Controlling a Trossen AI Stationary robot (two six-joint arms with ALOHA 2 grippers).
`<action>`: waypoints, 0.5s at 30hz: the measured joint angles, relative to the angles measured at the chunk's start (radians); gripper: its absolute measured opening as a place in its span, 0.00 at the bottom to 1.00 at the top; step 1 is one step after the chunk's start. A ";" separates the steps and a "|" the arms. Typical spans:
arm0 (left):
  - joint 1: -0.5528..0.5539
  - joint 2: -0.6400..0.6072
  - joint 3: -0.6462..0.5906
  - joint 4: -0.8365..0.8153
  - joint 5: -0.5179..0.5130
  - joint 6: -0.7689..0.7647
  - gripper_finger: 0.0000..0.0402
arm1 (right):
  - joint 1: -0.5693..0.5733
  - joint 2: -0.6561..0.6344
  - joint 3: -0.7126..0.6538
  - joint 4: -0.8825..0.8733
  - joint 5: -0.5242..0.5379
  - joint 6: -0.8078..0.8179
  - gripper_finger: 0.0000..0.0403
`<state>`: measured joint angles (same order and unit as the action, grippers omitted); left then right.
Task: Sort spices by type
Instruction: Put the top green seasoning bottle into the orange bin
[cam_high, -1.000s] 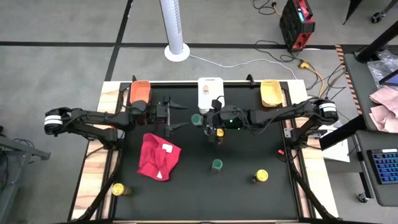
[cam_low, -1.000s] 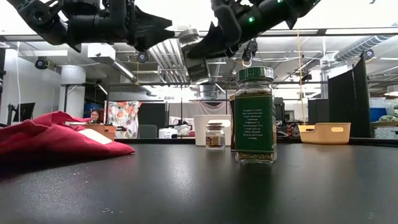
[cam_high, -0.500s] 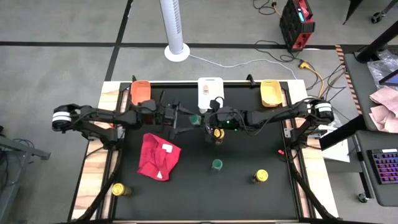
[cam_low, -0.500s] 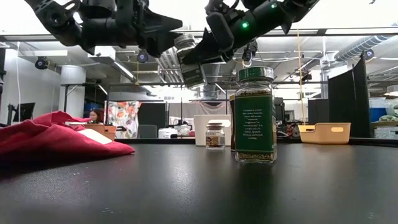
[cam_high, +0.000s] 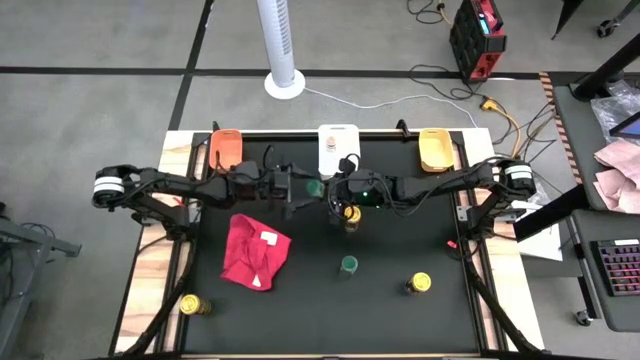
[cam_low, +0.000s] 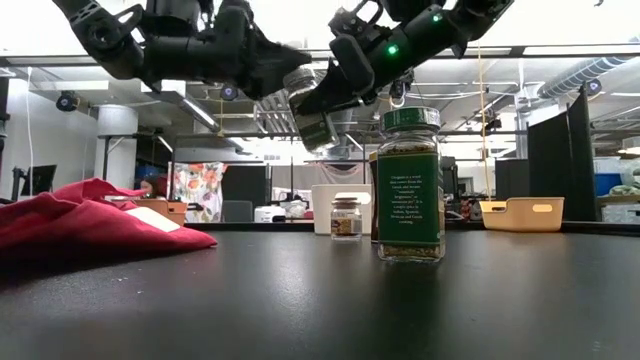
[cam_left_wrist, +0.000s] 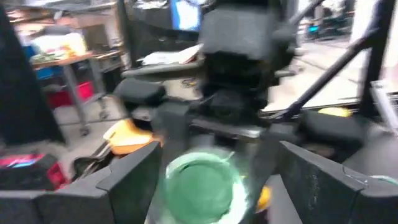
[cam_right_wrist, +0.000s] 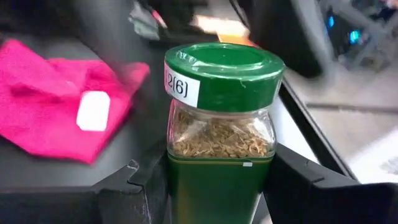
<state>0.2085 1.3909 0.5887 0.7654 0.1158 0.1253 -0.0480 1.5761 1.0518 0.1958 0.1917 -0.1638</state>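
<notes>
A spice jar with a green lid (cam_right_wrist: 224, 74) is held above the table's middle by my right gripper (cam_right_wrist: 205, 180), which is shut on it. My left gripper (cam_high: 302, 196) is open and level in front of it; in the left wrist view its two fingers (cam_left_wrist: 134, 180) stand on either side of the green lid (cam_left_wrist: 202, 186). Whether they touch it I cannot tell. On the table stand a yellow-lidded jar (cam_high: 350, 213), a green-lidded jar (cam_high: 348, 265) and two more yellow-lidded jars (cam_high: 418, 284) (cam_high: 190, 305). My right gripper pinches the lower part of the jar's glass body (cam_right_wrist: 217, 186) between its two fingers, coming from the table's right side and slanting slightly down. The jar (cam_low: 310, 105) is lifted clear of the table and tilted, its lid toward my left gripper.
A red cloth (cam_high: 255, 250) lies left of centre. An orange bin (cam_high: 226, 150), a white bin (cam_high: 338, 148) and a yellow bin (cam_high: 435, 150) line the far edge. The near middle of the black table shows bare.
My left gripper has gone toward the table's right edge and a little down, up to the jar in my right gripper, staying open. The jar and my right gripper have come down a little.
</notes>
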 joint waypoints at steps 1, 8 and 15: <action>0.002 0.003 -0.002 -0.007 0.001 -0.003 0.75 | 0.002 -0.001 0.002 0.012 0.004 0.000 0.47; 0.001 0.000 -0.001 -0.009 -0.010 0.017 0.75 | 0.003 -0.001 0.002 0.014 0.001 -0.007 0.47; 0.001 -0.001 -0.001 -0.006 0.002 0.034 0.74 | 0.003 -0.002 0.002 0.010 0.000 -0.006 0.47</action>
<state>0.2096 1.3903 0.5877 0.7593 0.1177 0.1595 -0.0452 1.5745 1.0538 0.2059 0.1916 -0.1703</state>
